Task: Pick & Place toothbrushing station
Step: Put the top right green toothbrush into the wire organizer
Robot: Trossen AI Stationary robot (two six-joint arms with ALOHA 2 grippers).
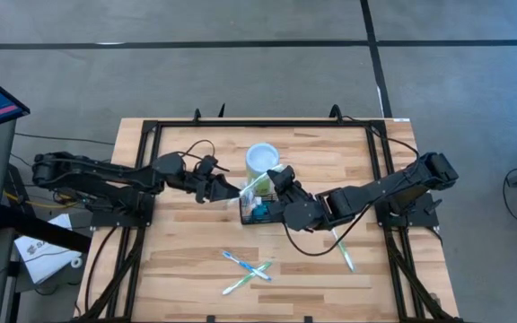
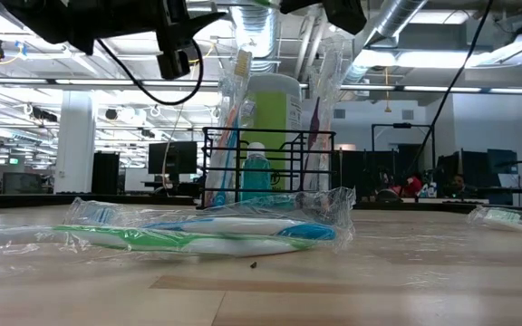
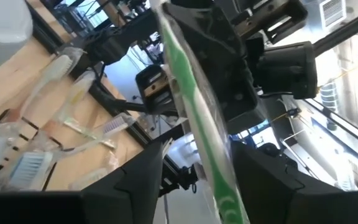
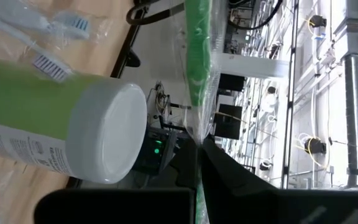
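Note:
The toothbrushing station, a black wire caddy, stands mid-table holding a teal bottle and wrapped toothbrushes. A lime-green cylinder with a white top stands just beyond it. A green toothbrush in a clear wrapper hangs in the air over the caddy between both grippers. My right gripper is shut on it. My left gripper is open, its fingers on either side of the wrapped brush with a gap showing on each side. My right gripper pinches one end of the clear wrapper between its two shut fingers. The fingers come in roughly level from the table's right side. The green brush runs on from the fingertips toward my left gripper, lifted clear of the caddy and the table.
Wrapped toothbrushes lie crossed on the near part of the table, and one more lies near the right arm. A black frame borders the table. Bare wood shows at the near left and far right.

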